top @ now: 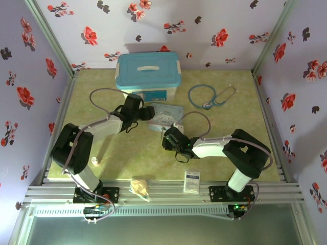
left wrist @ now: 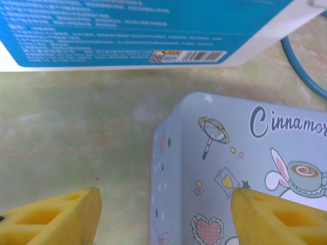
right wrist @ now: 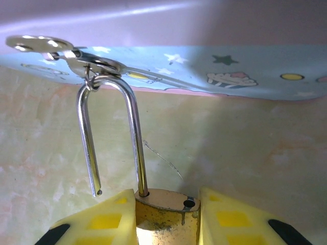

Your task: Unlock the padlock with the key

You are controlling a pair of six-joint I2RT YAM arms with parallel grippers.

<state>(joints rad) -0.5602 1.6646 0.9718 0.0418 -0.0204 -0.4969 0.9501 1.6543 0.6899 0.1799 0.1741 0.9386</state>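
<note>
Low on the left of the desk (top: 122, 153), close by the left arm's base, a small white cylinder (top: 94, 162). Further right, left claw (top: 147, 113) spread wide and gripping nothing: in its wrist view (left wrist: 164, 204), one yellow finger (left wrist: 66, 217) over bare desk, the other over the lid of a pastel cartoon tin (left wrist: 230, 168), with the tin's corner between them. Contact with the tin impossible to tell. Behind both, against the back wall, a storage box (top: 148, 74) with a blue lid.

Just in front of the tin, right claw (top: 168, 139), pinching the padlock (right wrist: 162, 222) by its brass body between yellow pads (right wrist: 167, 201). Shackle (right wrist: 134, 132) sprung: one leg seated in the body, the other free, its tip hanging beside the body, the second hole bare. Caught at the shackle's bend, against the tin's edge, some flat silvery pieces (right wrist: 66, 56) on a small ring; key or not, impossible to tell.

Further right, toward the back, a blue stethoscope (top: 212, 96).
</note>
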